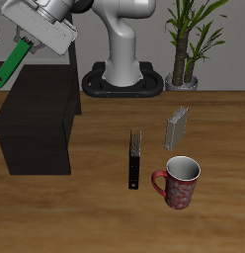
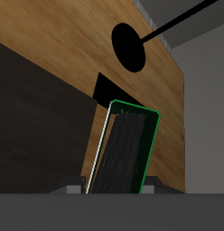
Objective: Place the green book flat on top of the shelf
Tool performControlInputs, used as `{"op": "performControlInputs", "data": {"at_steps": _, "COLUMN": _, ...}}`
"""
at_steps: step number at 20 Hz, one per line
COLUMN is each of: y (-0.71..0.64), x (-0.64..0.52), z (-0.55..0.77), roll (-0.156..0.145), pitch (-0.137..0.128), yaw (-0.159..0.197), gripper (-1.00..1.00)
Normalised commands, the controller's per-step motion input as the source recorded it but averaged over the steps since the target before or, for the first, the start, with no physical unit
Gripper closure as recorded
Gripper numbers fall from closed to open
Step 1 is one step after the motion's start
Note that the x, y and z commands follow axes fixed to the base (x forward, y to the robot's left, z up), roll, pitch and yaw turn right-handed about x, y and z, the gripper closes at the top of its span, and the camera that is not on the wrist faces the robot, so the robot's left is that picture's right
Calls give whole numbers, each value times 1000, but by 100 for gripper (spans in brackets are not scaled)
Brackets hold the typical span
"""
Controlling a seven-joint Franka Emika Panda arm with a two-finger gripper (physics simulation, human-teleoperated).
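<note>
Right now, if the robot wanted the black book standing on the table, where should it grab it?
Probably from straight above, by its top edge. The black book stands upright and thin, so the fingers could close across its two covers. Keep clear of the red mug close beside it.

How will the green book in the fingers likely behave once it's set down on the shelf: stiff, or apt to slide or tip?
The green book looks like a thin hardcover, so it probably stays stiff rather than sagging. It hangs tilted above the shelf, so landing on an edge it may topple flat. Its smooth cover could slide a little on the matte black top.
</note>
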Motion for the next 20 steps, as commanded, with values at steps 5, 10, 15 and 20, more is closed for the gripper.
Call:
{"op": "performControlInputs", "data": {"at_steps": 5, "y": 59, "x": 168, "z": -223, "roll": -1, "pitch": 26, "yaw": -3, "gripper": 100}}
{"op": "performControlInputs", "data": {"at_steps": 10, "y": 286, "x": 192, "z": -307, "roll": 73, "pitch": 33, "yaw": 52, "gripper": 100}}
{"op": "performControlInputs", "data": {"at_steps": 15, "y": 325, "x": 203, "z": -352, "roll": 68, "pitch": 87, "yaw": 8, "gripper": -100}}
{"op": "performControlInputs", "data": {"at_steps": 20, "y": 227, "x": 267, "z": -402, "roll": 114, "pitch": 187, "yaw": -9, "gripper": -100}}
